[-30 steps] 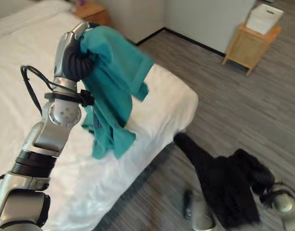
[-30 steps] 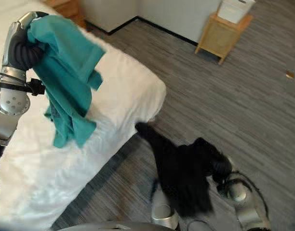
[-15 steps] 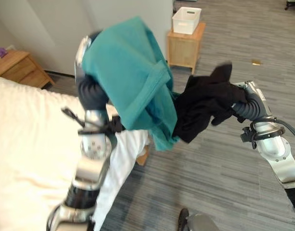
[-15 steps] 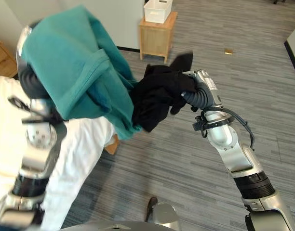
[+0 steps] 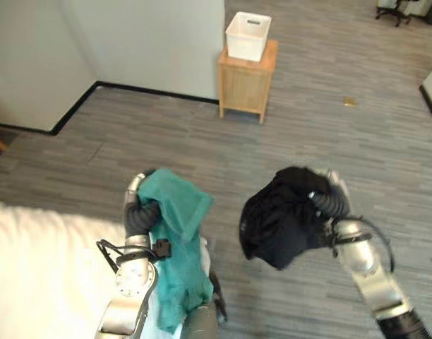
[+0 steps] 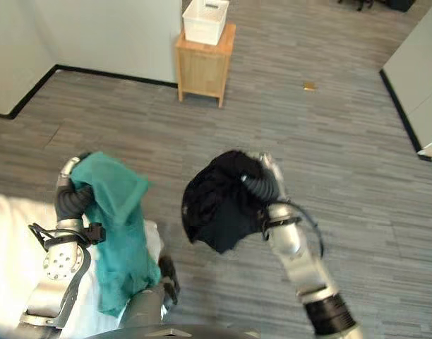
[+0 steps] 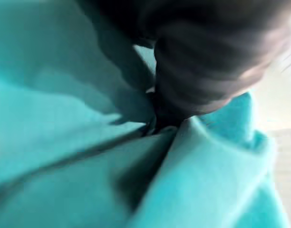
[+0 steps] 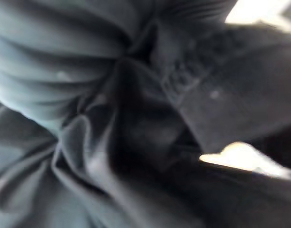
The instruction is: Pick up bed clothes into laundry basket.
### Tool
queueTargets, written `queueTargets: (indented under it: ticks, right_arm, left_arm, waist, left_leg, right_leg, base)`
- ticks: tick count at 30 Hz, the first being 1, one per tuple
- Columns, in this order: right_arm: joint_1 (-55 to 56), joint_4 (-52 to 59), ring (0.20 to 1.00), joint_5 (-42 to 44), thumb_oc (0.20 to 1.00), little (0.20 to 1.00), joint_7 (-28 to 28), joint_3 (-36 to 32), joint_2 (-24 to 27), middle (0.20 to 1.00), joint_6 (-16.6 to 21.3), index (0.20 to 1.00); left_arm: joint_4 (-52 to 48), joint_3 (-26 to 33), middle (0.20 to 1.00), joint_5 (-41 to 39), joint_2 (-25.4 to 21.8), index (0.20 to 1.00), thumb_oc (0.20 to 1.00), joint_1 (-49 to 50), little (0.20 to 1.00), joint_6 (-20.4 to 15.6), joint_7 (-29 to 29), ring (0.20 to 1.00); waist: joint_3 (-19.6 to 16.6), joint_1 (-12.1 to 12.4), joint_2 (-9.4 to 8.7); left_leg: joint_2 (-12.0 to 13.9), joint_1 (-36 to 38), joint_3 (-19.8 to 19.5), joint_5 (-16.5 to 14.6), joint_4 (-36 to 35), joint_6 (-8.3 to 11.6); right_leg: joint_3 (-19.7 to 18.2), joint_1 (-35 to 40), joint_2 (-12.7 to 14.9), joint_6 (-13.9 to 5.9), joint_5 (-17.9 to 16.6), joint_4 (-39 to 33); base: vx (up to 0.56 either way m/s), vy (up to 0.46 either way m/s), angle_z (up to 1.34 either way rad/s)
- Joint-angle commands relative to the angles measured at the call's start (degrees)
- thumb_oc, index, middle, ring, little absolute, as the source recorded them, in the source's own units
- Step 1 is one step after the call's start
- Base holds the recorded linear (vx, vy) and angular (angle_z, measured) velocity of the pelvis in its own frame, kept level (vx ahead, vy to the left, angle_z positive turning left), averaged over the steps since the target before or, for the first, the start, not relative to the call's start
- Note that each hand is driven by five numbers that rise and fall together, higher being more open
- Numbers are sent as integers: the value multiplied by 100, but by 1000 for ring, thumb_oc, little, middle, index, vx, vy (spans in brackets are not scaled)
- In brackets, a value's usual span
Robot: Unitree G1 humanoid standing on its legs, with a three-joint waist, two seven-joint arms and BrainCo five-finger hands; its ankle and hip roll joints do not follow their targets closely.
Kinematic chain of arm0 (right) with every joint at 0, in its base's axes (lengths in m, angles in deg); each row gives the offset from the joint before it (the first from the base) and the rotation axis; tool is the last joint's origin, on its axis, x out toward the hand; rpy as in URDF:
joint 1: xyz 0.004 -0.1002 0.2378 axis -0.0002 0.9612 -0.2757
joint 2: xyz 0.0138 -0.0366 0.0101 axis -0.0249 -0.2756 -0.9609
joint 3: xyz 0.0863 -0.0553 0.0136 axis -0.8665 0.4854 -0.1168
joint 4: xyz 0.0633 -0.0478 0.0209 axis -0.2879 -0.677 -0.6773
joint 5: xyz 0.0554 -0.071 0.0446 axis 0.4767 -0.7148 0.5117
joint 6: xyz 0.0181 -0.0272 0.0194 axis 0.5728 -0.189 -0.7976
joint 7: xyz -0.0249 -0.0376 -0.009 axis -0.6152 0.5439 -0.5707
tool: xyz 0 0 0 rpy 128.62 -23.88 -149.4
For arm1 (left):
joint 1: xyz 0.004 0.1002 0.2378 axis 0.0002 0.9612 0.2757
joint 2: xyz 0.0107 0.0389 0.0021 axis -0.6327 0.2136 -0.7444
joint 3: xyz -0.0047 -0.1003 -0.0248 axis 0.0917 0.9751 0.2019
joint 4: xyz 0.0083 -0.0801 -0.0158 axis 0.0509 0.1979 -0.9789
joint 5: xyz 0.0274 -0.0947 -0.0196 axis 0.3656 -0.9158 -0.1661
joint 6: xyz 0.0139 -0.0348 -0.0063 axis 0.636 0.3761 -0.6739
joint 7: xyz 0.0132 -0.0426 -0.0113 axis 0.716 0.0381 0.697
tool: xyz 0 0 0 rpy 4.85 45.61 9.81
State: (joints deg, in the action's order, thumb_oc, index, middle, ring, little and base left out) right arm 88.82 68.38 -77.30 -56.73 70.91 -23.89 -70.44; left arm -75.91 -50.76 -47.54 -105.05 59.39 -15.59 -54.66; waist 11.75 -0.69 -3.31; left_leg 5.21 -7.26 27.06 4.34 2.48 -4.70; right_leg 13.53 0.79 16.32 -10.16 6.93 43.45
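A teal garment (image 5: 179, 215) hangs from my left hand (image 5: 137, 212), raised over the bed's corner at the lower left; in the left wrist view the teal cloth (image 7: 64, 142) bunches against the hand's dark cover (image 7: 217, 57). A black garment (image 5: 276, 220) is bunched in my right hand (image 5: 330, 199), held in the air over the floor right of centre. Black folds (image 8: 136, 142) wrap the right wrist view. A white laundry basket (image 5: 248, 35) stands on a wooden stand (image 5: 247, 85) at the far wall.
The white bed (image 5: 32, 282) takes the lower left corner. Grey plank floor (image 5: 202, 141) spreads between me and the stand. A wall with a black baseboard (image 5: 145, 90) runs along the far left. A small tan scrap (image 5: 350, 101) lies on the floor at the right.
The camera has swung from the bed toward the floor and the stand. Both hands, holding their garments, sit further apart, the left lower and the right higher, than half a second ago.
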Motion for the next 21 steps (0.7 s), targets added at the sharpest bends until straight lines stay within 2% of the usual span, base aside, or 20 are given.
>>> queueTargets:
  ticks: [1,2,3,4,5,7,8,10,11,12,14,15,16,17,18,20,21]
  right_arm:
    - [-762,287,200,1,200,200,-294,-448,331,200,305,200]
    - [-785,366,200,-26,200,200,-318,-483,365,200,335,200]
    - [-782,422,200,-46,200,200,-331,-487,403,200,339,200]
    - [-780,426,200,-46,200,200,-331,-485,405,200,337,200]
    - [-770,464,200,-43,200,200,-340,-495,436,200,349,200]
    - [-715,533,200,-54,200,200,-336,-514,447,200,323,200]
    - [-708,579,200,-62,200,200,-367,-538,415,200,308,200]
    - [-703,591,200,-106,200,200,-387,-513,395,200,296,200]
    - [-632,594,200,-206,200,200,-431,-497,382,200,275,200]
    - [-573,579,200,-243,200,200,-419,-497,413,200,286,200]
    - [-528,546,200,-272,200,200,-403,-457,408,200,300,200]
    - [-429,567,200,-251,200,200,-365,-480,428,200,305,200]
    - [-330,565,200,-168,200,200,-293,-443,521,200,371,200]
    - [-247,586,200,-100,200,200,-275,-456,568,200,381,200]
    - [-215,587,200,30,200,200,-225,-544,668,200,413,200]
    - [-288,500,200,94,200,200,-167,-518,736,200,369,200]
    - [-312,503,200,80,200,200,-154,-493,745,200,371,200]
  left_arm:
    - [-492,185,200,243,-231,200,200,-400,200,-355,-42,200]
    - [-549,142,200,251,-286,200,200,-422,200,-368,-117,200]
    - [-586,108,200,232,-285,200,200,-416,200,-383,-143,200]
    - [-588,110,200,231,-282,200,200,-413,200,-383,-144,200]
    - [-609,72,200,195,-263,200,200,-396,200,-405,-182,200]
    - [-613,50,200,184,-236,200,200,-332,200,-436,-275,200]
    - [-568,71,200,107,-188,200,200,-332,200,-485,-317,200]
    - [-498,81,200,118,-147,200,200,-349,200,-502,-299,200]
    - [-376,46,200,104,-109,200,200,-411,200,-539,-319,200]
    - [-328,21,200,164,-101,200,200,-412,200,-530,-361,200]
    - [-289,-8,200,141,-75,200,200,-392,200,-527,-340,200]
    - [-325,-38,200,115,-47,200,200,-354,200,-566,-390,200]
    - [-322,-53,200,-107,55,200,200,-314,200,-548,-426,200]
    - [-357,-61,200,-207,95,200,200,-232,200,-538,-445,200]
    - [-379,-69,200,-382,164,200,200,-119,200,-589,-545,200]
    - [-355,-125,200,-571,219,200,200,-59,200,-598,-605,200]
    - [-350,-150,200,-623,262,200,200,-14,200,-620,-640,200]
  waist:
    - [-221,5,292]
    - [-169,-69,331]
    - [-130,-177,321]
    - [-125,-192,322]
    - [-118,-270,286]
    - [-94,-396,258]
    - [-95,-523,257]
    - [-94,-596,280]
    - [-86,-744,289]
    - [-103,-754,280]
    - [-137,-794,250]
    - [-160,-850,265]
    - [-101,-803,321]
    - [23,-644,272]
    - [169,-454,132]
    - [274,-172,73]
    - [298,-55,82]
  left_leg:
    - [685,767,306,-282,-748,582]
    - [709,935,257,-428,-748,668]
    - [643,1051,142,-551,-748,718]
    - [643,1059,129,-559,-748,722]
    - [600,1178,39,-684,-748,782]
    - [584,1393,-96,-872,-748,912]
    - [658,1597,-191,-1053,-748,1084]
    - [690,1711,-220,-1169,-748,1144]
    - [688,2009,-331,-1406,-748,1181]
    - [633,2164,-401,-1579,-748,1148]
    - [577,2347,-479,-1602,-748,1165]
    - [653,2465,-465,-1529,-533,1232]
    - [1192,1994,-722,-856,1476,1307]
    - [1230,1537,-1022,-578,2553,1207]
    - [1098,748,-1509,-593,3832,1117]
    - [497,-91,-1724,-1119,3858,959]
    - [354,-348,-1706,-1228,3485,895]
  right_leg:
    - [604,40,-23,-346,-794,-1273]
    - [859,-306,181,-142,-614,-1687]
    - [872,-478,166,-63,-426,-1970]
    - [888,-460,168,-62,-410,-1967]
    - [834,-622,81,10,-319,-2576]
    - [772,-688,-76,-3,-586,-3930]
    - [759,-1075,33,-166,-996,-4703]
    - [653,-1340,91,-236,-1067,-4769]
    - [411,-1595,63,-259,-1107,-4717]
    - [280,-1474,-19,-241,-1070,-4729]
    - [160,-1368,-52,-194,-1144,-4722]
    - [127,-1232,-95,-140,-1166,-4713]
    - [235,-799,-381,185,-1105,-4776]
    - [255,-507,-487,392,-975,-4810]
    - [209,-98,-614,620,-723,-4845]
    - [-40,200,-686,643,-490,-4845]
    - [-191,310,-751,619,-393,-4845]
  base:
    - [428,-5,12]
    - [476,-33,16]
    - [477,-38,37]
    - [395,-105,52]
    - [356,-140,87]
    - [576,-249,78]
    - [645,-293,40]
    - [494,-193,41]
    - [520,-155,47]
    - [680,-235,51]
    - [333,-131,37]
    - [428,-361,46]
    - [581,-540,16]
    - [692,-679,-5]
    - [569,-430,-56]
    - [498,-151,-56]
    - [434,13,-100]
